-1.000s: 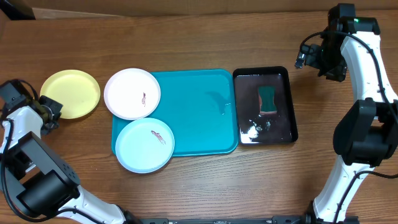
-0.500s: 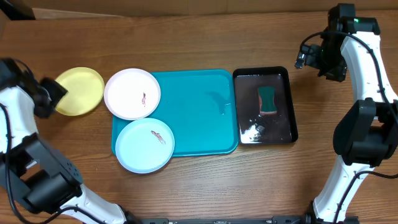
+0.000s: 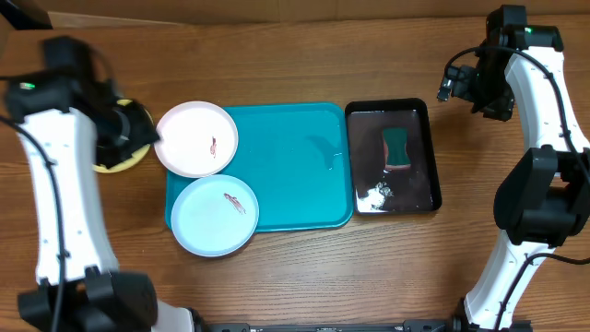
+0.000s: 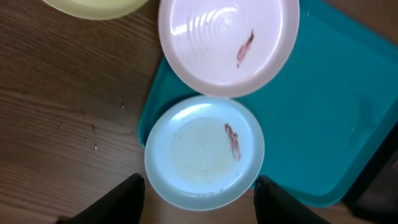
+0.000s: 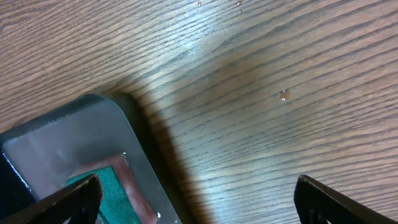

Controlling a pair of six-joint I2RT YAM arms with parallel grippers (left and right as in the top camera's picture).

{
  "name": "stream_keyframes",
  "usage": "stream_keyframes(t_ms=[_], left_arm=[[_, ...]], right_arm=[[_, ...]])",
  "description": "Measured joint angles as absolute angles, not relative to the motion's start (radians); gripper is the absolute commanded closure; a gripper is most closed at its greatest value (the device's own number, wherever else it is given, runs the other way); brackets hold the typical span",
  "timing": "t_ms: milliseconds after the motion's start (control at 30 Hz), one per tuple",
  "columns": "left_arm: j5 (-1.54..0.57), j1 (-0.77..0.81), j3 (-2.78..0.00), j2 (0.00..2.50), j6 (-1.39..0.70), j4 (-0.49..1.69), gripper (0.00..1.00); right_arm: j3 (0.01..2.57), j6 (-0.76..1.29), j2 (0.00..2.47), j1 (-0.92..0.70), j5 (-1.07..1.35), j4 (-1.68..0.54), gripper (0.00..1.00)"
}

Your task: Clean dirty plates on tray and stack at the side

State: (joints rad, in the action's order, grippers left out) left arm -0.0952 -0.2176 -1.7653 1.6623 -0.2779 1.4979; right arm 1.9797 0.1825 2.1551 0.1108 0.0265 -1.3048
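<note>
Task roughly one-third done, by appearance. Yellow plate (image 4: 93,6) on bench left of tray (image 3: 295,166) (judged start of stack). White plate (image 3: 195,138) and pale blue plate (image 3: 214,214), both smeared, on tray's left end, uncleaned. Left pincer (image 4: 199,186) part open, empty, above them. Right pincer (image 5: 198,183) wide open, empty, beside black tray (image 3: 415,189) holding sponge (image 3: 396,148).

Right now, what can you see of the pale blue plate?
The pale blue plate is round, shallow and plastic-looking, with faint concentric rings and one short brown-red smear off centre. It lies flat, face up, on the turquoise tray's front left corner, its rim overhanging the wooden table. Its far edge meets or nearly meets the white plate. Nothing is holding it.
</note>
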Motion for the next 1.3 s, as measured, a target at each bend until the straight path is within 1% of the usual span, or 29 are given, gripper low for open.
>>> stream_keyframes(t_ms=[100, 300, 467, 633, 800, 867, 900, 967, 1000, 1200, 1300], left_arm=[[-0.035, -0.115, -1.658, 1.582, -0.3, 1.501, 0.43], [0.046, -0.059, -1.391, 1.46, -0.367, 1.417, 0.46], [0.066, -0.062, -1.167, 1.404, -0.389, 1.303, 0.46], [0.073, -0.099, -0.99, 1.404, -0.442, 1.159, 0.49], [0.076, -0.143, -0.892, 1.402, -0.471, 1.043, 0.53], [0.076, -0.167, -0.859, 1.402, -0.473, 1.01, 0.55], [0.076, -0.174, -0.848, 1.402, -0.474, 1.001, 0.59], [0.077, -0.188, -0.822, 1.402, -0.476, 0.974, 0.68], [0.077, -0.193, -0.809, 1.402, -0.476, 0.965, 0.71], [0.08, -0.199, -0.765, 1.402, -0.484, 0.933, 0.73], [0.08, -0.198, -0.76, 1.402, -0.485, 0.928, 0.79]], right_arm=[[1.98, 0.182, 2.155, 0.111, 0.027, -1.305, 0.0], [1.98, 0.183, 2.155, 0.111, 0.027, -1.305, 0.0], [1.98, 0.182, 2.155, 0.111, 0.026, -1.305, 0.0], [1.98, 0.183, 2.155, 0.111, 0.027, -1.305, 0.0], [1.98, 0.183, 2.155, 0.111, 0.026, -1.304, 0.0], [1.98, 0.183, 2.155, 0.111, 0.026, -1.304, 0.0], [1.98, 0.183, 2.155, 0.111, 0.026, -1.305, 0.0], [1.98, 0.183, 2.155, 0.111, 0.026, -1.304, 0.0], [1.98, 0.183, 2.155, 0.111, 0.027, -1.305, 0.0], [1.98, 0.183, 2.155, 0.111, 0.027, -1.305, 0.0], [1.98, 0.182, 2.155, 0.111, 0.027, -1.305, 0.0]])
